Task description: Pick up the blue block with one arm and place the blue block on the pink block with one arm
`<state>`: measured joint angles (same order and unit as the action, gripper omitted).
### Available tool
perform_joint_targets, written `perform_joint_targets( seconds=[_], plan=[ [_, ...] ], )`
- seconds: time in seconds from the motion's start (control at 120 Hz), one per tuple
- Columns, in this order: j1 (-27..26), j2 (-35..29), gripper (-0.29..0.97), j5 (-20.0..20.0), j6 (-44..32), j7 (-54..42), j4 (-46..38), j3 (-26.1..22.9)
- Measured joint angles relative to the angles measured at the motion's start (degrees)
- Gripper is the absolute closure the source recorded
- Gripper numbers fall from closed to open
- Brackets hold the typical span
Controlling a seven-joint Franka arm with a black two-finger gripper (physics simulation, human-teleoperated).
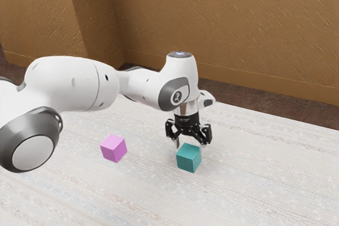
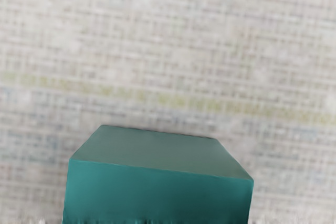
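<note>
1. The blue-green block, a smooth matte cube with sharp straight edges, stands flat on the pale worktop; in the wrist view the blue-green block lies just under the hand, and its top face and one side face show.
2. The pink block, a matte cube of the same shape, stands on the worktop toward the exterior view's left of the blue-green block; the two do not touch, and bare surface lies between them.
3. The worktop has a fine woven texture, like cloth; in the wrist view the worktop shows faint crossing lines.
4. The black two-finger hand points down directly above the blue-green block; its fingers are spread wide, reaching close to the cube's upper edges, and it holds nothing; whether the tips touch the cube I cannot tell.
5. The white arm is smooth and rounded, with grey round caps; it comes in from the exterior view's left.
6. The worktop's far edge runs behind the hand; beyond it are a dark floor and a brown wall with rough plaster; both blocks stand away from this edge, with free surface toward the exterior view's right and toward the camera.
</note>
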<state>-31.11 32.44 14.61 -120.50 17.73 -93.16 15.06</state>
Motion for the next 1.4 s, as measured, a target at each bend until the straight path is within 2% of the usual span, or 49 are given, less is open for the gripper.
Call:
perform_joint_targets(
  seconds=[0.292, 0.858, 1.067, 1.4],
  plan=[
    [-1.01, -2.82, 0.06, -0.2, -3.72, -0.98, -5.0, 0.23],
    [-2.24, -3.39, 0.08, -0.9, -7.42, -8.75, -8.68, 0.14],
    [-2.26, -2.81, 0.13, -1.0, -8.0, -9.54, -8.68, 0.26],
    [-2.34, -2.24, 0.25, -3.85, -9.01, -8.98, -8.48, 0.41]
  ],
)
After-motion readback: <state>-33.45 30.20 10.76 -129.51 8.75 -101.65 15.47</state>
